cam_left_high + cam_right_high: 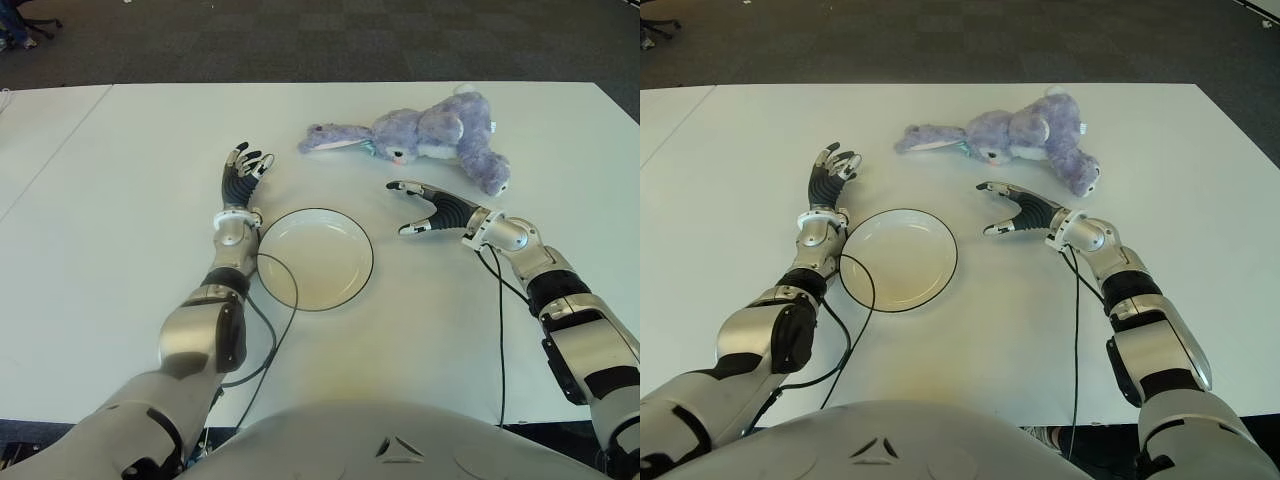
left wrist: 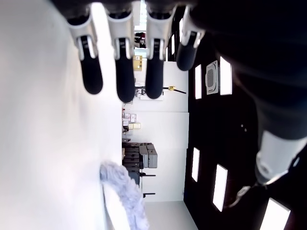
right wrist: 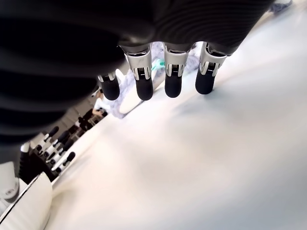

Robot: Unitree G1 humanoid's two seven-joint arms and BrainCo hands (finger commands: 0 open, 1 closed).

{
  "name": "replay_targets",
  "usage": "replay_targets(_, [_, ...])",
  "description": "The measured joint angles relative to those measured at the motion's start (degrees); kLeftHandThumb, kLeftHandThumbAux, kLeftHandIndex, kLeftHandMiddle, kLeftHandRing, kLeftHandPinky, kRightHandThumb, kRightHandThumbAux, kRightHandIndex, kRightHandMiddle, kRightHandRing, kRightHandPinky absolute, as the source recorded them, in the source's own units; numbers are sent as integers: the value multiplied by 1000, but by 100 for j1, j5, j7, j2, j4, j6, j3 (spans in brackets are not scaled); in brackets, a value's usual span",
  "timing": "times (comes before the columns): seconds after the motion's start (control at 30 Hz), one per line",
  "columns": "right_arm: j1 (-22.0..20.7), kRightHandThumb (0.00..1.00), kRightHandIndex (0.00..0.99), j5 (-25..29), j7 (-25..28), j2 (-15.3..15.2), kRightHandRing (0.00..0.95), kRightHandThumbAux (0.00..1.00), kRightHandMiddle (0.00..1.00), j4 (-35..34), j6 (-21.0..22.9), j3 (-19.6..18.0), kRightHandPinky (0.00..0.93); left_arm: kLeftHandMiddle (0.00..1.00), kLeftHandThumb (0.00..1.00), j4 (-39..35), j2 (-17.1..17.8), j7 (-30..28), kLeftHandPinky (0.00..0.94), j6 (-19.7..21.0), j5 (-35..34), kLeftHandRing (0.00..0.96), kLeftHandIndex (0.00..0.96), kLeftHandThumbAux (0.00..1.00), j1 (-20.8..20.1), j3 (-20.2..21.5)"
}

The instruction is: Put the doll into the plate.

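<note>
Doll point(image 1: 432, 135), a purple plush rabbit, lies on its side on the white tabletop point(image 1: 120, 200), beyond the plate point(image 1: 318, 258) and off toward the robot's right, well apart from the plate's rim; long ears point toward the robot's left, legs toward the right. Plate is round, cream, dark-rimmed, nothing in it, sits between the two arms. Right hand point(image 1: 432, 209) shows to the right of the plate, between plate and doll, near the doll's belly but not touching it; fingers point(image 3: 173, 82) stretched out and spread, gripping nothing, palm turned toward the plate. Left hand point(image 1: 242, 176) shows just past the plate's far-left edge, fingers point(image 2: 123, 79) extended and loosely open, gripping nothing. Black cable point(image 1: 280, 320) loops from the left forearm across the plate's left rim. Another thin cable point(image 1: 500, 330) hangs from the right wrist.
</note>
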Motion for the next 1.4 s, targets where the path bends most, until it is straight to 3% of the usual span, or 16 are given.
replay_targets(0.27, [214,60,0,77,29,-3,0,473,0,-413,261,-53,50,280,0,0,-1,2,313,0,19,305,159,597,0,-8])
replay_targets(0.3, [230,56,0,76,28,-3,16,481,0,-447,273,-56,156,283,0,1,-1,2,304,0,24,306,158,596,1,-8])
replay_targets(0.33, [243,55,0,71,28,-3,21,482,0,-479,282,-58,184,283,0,1,-1,2,302,0,25,306,158,596,1,-8])
replay_targets(0.5, [244,56,0,-21,-64,11,4,503,0,-523,261,-63,122,289,0,2,0,2,293,0,39,307,161,602,1,-5])
replay_targets(0.63, [148,55,0,-253,-576,100,0,515,0,-280,-91,-108,57,289,0,1,0,2,290,0,46,306,158,603,-1,-5])
replay_targets(0.93, [-463,100,0,-497,-1721,278,0,556,0,16,-1091,-476,20,287,0,1,-13,1,288,0,42,304,157,625,-17,-4])
replay_targets(1.17, [-974,115,0,-703,-2702,354,0,579,0,-18,-1738,-822,42,284,0,1,-13,1,285,0,45,303,158,609,-16,-2])
replay_targets(1.4, [-1074,120,0,-1007,-3305,462,0,589,0,167,-2059,-899,53,285,0,1,-14,1,287,0,46,301,158,611,-17,-3])
